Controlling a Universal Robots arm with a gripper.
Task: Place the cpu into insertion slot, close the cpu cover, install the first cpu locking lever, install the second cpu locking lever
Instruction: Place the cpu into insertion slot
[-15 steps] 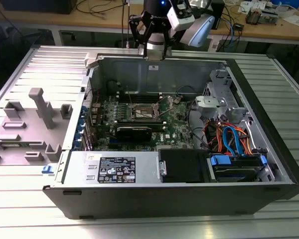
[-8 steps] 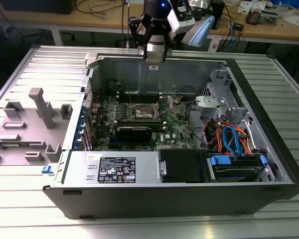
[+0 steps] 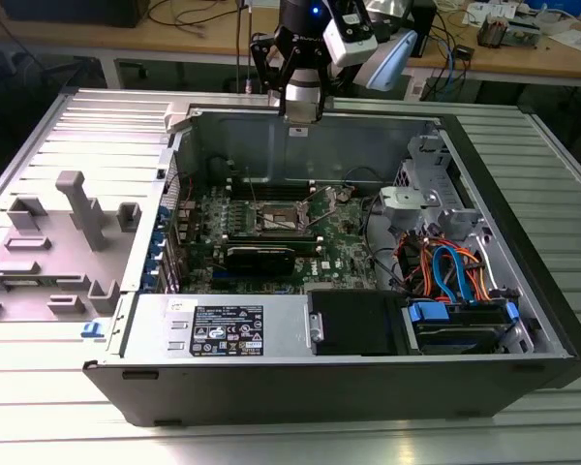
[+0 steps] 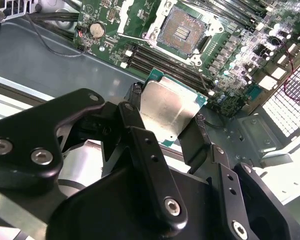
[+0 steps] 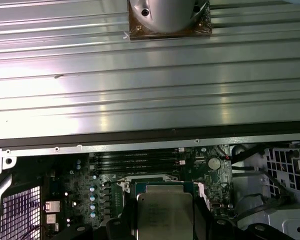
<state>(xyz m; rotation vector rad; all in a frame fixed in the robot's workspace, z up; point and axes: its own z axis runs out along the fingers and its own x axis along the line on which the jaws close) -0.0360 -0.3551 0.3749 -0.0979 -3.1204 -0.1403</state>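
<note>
My gripper (image 4: 167,122) is shut on the cpu (image 4: 166,111), a flat square chip with a dull silver top and green edge, held by two opposite sides between the black fingers (image 4: 134,117). In the first wrist view the cpu (image 5: 165,215) hangs in front of the motherboard and covers most of the socket. The insertion slot (image 4: 182,30) lies open beyond the chip, its dark pin field bare inside a silver rim. In the exterior view the gripper (image 3: 301,114) hovers over the case's rear wall, well above and behind the insertion slot (image 3: 281,216). The cpu cover stands open.
The open computer case (image 3: 271,387) lies on a ribbed metal table. Black memory slots (image 4: 160,62) run beside the socket. Orange and blue cables (image 3: 445,266) and a drive bay fill the exterior view's right. Grey fixture blocks (image 3: 77,208) stand at its left.
</note>
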